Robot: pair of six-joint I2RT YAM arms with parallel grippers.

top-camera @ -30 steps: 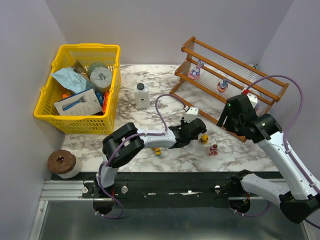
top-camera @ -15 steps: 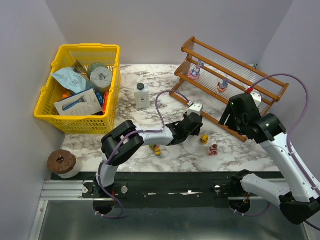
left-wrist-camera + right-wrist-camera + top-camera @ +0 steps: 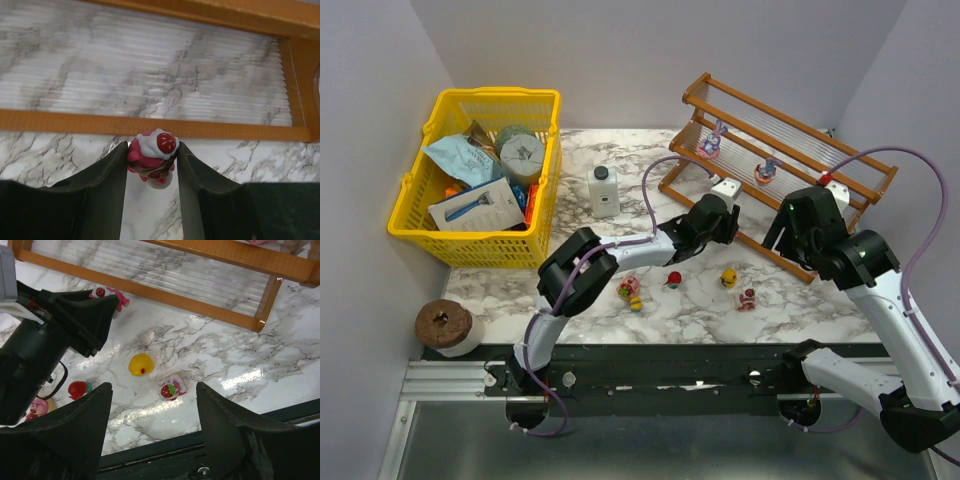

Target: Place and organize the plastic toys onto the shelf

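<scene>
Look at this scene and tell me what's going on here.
The left claw is shut on a pink figurine with a strawberry cap, holding it just in front of the shelf, at its lower wooden rail. The right claw hangs open above the marble table, over a yellow toy. Two bunny figurines already sit on the shelf; several toys lie on the table.

Yellow basket (image 3: 480, 250), white bottle (image 3: 604, 193), brown-topped roll (image 3: 446, 326)
</scene>
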